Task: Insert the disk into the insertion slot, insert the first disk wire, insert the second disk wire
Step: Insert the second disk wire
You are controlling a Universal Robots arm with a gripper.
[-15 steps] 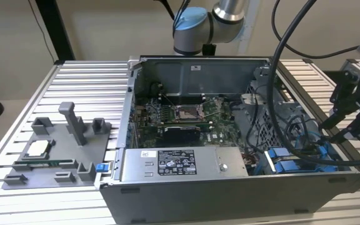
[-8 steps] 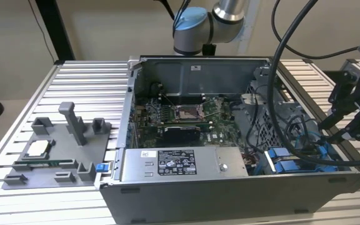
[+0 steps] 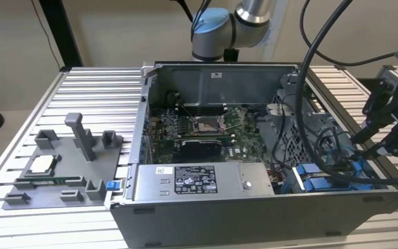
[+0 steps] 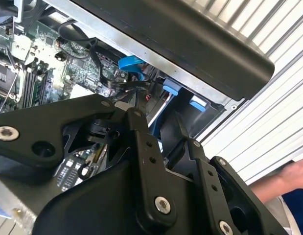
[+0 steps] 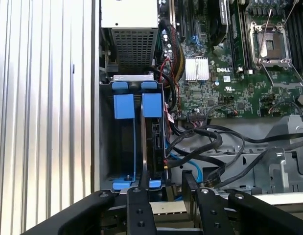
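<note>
One black gripper [image 3: 368, 147] hangs over the end of the open computer case [image 3: 254, 212] in the exterior view. Its two fingers are parted and point down toward the insertion slot [image 3: 314, 180], whose blue tabs lie just below the fingertips. Farther along the case from the gripper are the power-supply box [image 3: 195, 179] and then the motherboard [image 3: 199, 132]. Well away from the gripper, past the case on the slatted table [image 3: 95, 88], stands a grey fixture tray [image 3: 60, 174].

In the first wrist view the gripper [image 5: 166, 178] is spread, with a plain gap between its fingers [image 5: 141, 196]. The fingertips hover over the near end of the insertion slot [image 5: 106, 142]. The disk [image 5: 156, 141] stands on edge inside that slot just ahead of the fingertips, with blue carrier tabs [image 5: 152, 104] at its far end. Black cables [image 5: 205, 142] loop close beside the gripper on the motherboard side, with a blue cable [image 5: 196, 167] among them. Whether any of them is plugged into the disk cannot be told.

In the second wrist view the gripper [image 4: 158, 122] is again parted. Two blue tabs [image 4: 172, 89] of the slot lie just past its tips, under the dark case wall [image 4: 190, 44]. The blue cable [image 4: 130, 63] and a black cable [image 4: 117, 85] run near one fingertip; whether they touch it cannot be told. A person's arm [image 4: 294, 177] shows outside the case, well apart from the gripper.
</note>
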